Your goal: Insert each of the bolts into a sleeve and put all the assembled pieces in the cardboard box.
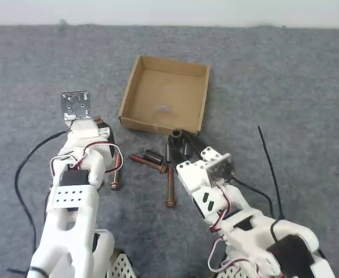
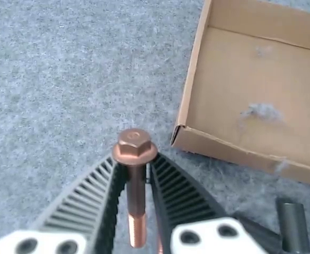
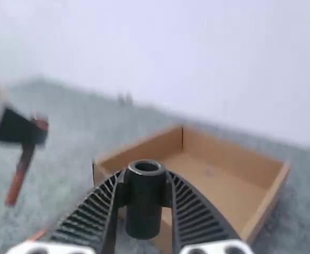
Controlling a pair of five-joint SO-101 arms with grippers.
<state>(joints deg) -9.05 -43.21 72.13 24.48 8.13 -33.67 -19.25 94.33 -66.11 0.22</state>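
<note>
The left end effector (image 2: pixel 136 161) pinches a copper bolt (image 2: pixel 135 147) by its shank, while the right end effector (image 3: pixel 144 180) clamps a black sleeve (image 3: pixel 144 209) upright just beside the cardboard box (image 3: pixel 226 159).

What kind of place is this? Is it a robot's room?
Probably a robot practice table in a lab or workshop: two white robot arms at a grey felt-like mat, with copper bolts, black sleeves and a cardboard box to work with.

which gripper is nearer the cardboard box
Right. The right gripper, holding a sleeve, is just beside the cardboard box; the left gripper, with a bolt, sits farther off its corner.
</note>
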